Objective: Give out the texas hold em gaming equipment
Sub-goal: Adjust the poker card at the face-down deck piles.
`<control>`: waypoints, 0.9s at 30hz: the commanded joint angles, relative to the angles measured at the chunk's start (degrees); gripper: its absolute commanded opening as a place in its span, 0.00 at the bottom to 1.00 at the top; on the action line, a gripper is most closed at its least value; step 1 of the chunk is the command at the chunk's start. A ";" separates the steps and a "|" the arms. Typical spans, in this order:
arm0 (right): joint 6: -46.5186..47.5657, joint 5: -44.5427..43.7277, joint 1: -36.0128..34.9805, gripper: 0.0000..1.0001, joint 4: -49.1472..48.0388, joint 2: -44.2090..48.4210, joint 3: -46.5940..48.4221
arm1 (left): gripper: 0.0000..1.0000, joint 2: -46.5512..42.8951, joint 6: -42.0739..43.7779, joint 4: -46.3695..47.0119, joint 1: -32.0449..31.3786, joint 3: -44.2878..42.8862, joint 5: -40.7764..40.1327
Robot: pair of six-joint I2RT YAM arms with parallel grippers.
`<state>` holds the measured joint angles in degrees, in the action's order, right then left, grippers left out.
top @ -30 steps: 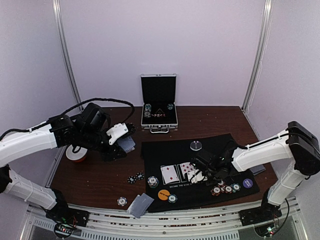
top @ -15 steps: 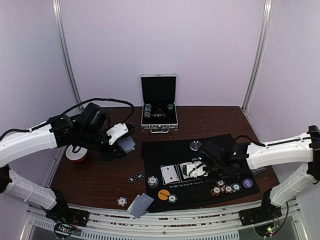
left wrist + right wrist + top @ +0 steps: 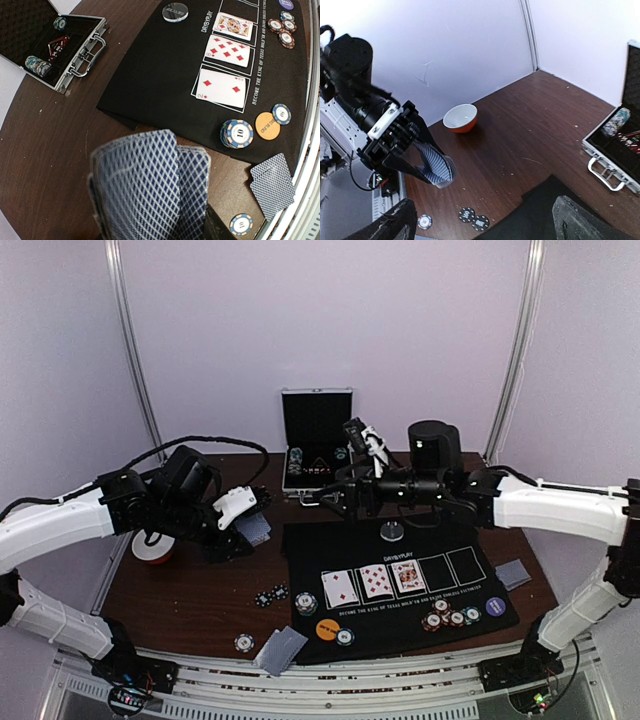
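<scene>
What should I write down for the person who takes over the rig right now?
Left gripper: shut on the deck.
Right gripper: open, empty, in the air near the case.
Done: three cards face up in the boxes of the mat; face-down cards at the near edge, more on the right; chips, orange button and purple button on the mat.
Left: two boxes empty; probably two more cards to deal.
</scene>
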<state>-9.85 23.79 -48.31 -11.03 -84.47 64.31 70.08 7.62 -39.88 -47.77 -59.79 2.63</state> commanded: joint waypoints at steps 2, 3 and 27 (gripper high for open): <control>-8.46 10.21 -1.65 0.94 -4.16 -10.34 8.00 | 0.41 -0.52 0.16 2.61 -0.04 -1.97 1.78; -7.46 10.50 -2.42 0.95 -4.53 -11.69 9.01 | 0.41 -0.50 0.20 2.61 -0.04 -2.04 1.81; -1.26 7.70 -5.87 0.70 -3.91 -27.45 20.91 | 0.40 -0.12 0.72 2.61 -0.05 -2.09 2.20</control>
<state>-11.25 32.77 -53.78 -13.80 -111.31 82.70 70.08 7.62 -39.64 -47.77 -60.49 3.92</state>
